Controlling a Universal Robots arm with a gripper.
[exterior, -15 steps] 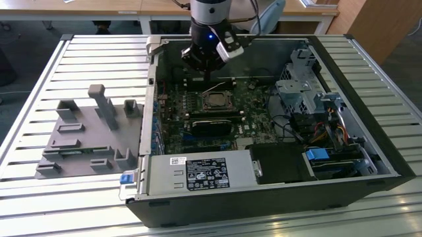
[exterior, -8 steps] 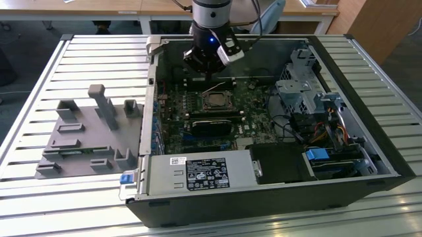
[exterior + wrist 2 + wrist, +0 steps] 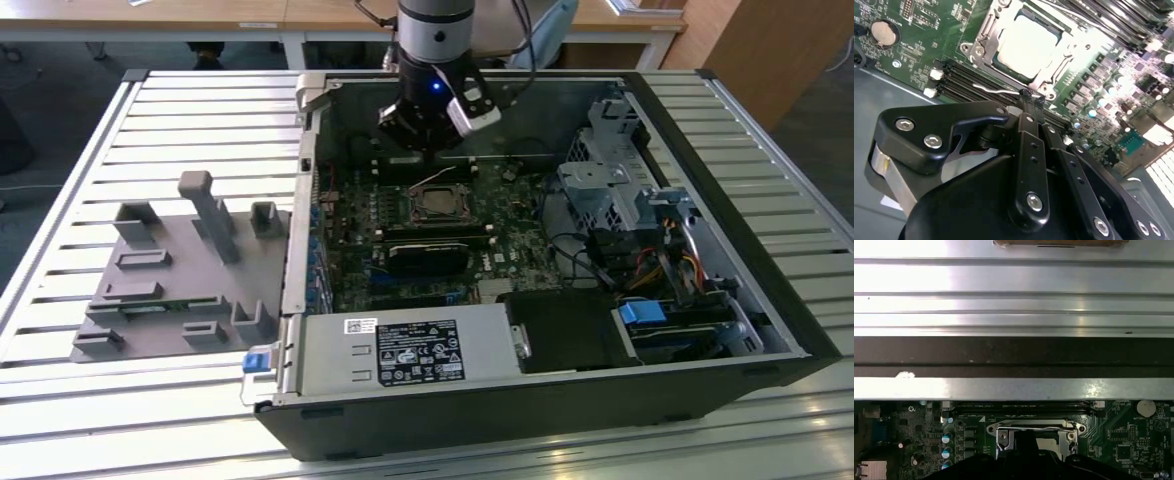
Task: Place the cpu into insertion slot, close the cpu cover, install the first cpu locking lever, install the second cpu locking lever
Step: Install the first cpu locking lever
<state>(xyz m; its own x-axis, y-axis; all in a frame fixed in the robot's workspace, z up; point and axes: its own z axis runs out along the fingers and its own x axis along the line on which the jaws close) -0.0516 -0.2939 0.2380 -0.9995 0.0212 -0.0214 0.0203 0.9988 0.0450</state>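
Fingers pressed together, my gripper [image 3: 1030,97] pinches the thin wire lever [image 3: 999,91] at the socket's edge — the chip [image 3: 1026,42] sits under its cover [image 3: 985,30], toward twelve o'clock from my fingertips in the second wrist view.

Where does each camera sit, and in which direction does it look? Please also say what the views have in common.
Exterior view: off the arm, above the table, looking down into the open computer case; the arm and gripper hang over the motherboard.
Second wrist view: on the arm, looking past the black gripper at the cpu under the cpu cover.
First wrist view: on the arm, facing the case wall, the cpu cover below it.
Shared: both wrist views show the cpu cover.
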